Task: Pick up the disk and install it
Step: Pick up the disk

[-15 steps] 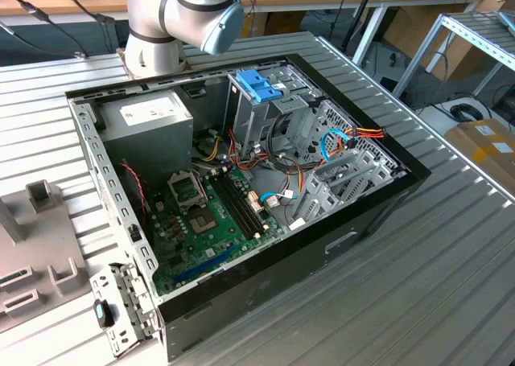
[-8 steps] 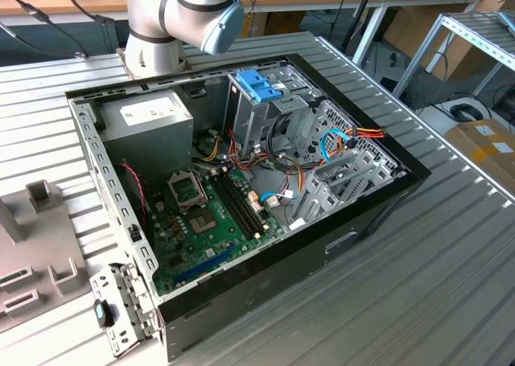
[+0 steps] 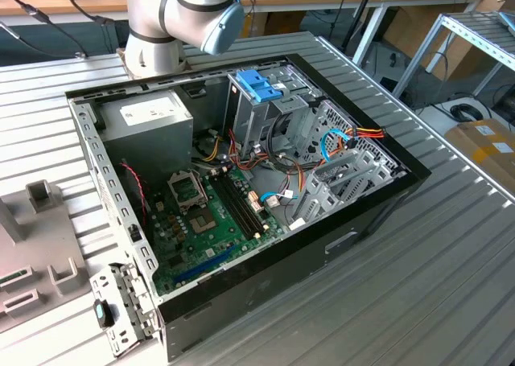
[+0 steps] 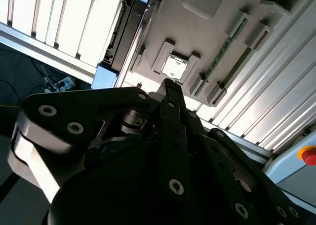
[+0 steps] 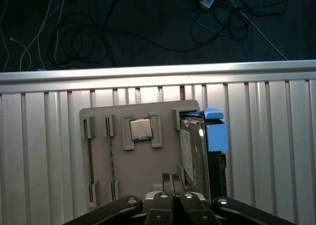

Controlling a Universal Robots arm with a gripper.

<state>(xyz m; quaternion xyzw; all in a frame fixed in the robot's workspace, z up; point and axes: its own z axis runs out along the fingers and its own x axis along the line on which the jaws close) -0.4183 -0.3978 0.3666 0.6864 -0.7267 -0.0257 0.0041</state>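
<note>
At the exterior view's left, by the counter [image 3: 418,285] edge: grey fixture tray [image 3: 36,257] with raised holders; just beside it, at the near corner of the case, a perforated metal bracket [image 3: 121,310]; then the open black computer case [image 3: 265,298], laid on its side across the middle of the counter.

Inside it, from the exterior view's left: grey power supply [image 3: 149,117] with a white sticker; green motherboard [image 3: 209,221]; metal drive cage [image 3: 278,121] topped by a blue handle [image 3: 259,84]; orange and blue cables [image 3: 342,137] toward the exterior view's right; behind the case, at the counter's far edge, the grey robot arm [image 3: 181,12].

In both wrist views, the tray close to a counter edge, with dark floor and loose cords beyond; processor chip [image 5: 141,129] flat in a square holder near the tray's middle; disk [image 5: 190,151] standing on its long edge in a holder at one side edge of the tray, silver labelled face turned toward the chip, blue carrier frame [image 5: 216,135] on the outer side; not yet picked up.

Hand [image 5: 170,179] above the tray, between chip and disk, apart from both; fingers [image 5: 166,181] narrow, pressed together, nothing between them.
</note>
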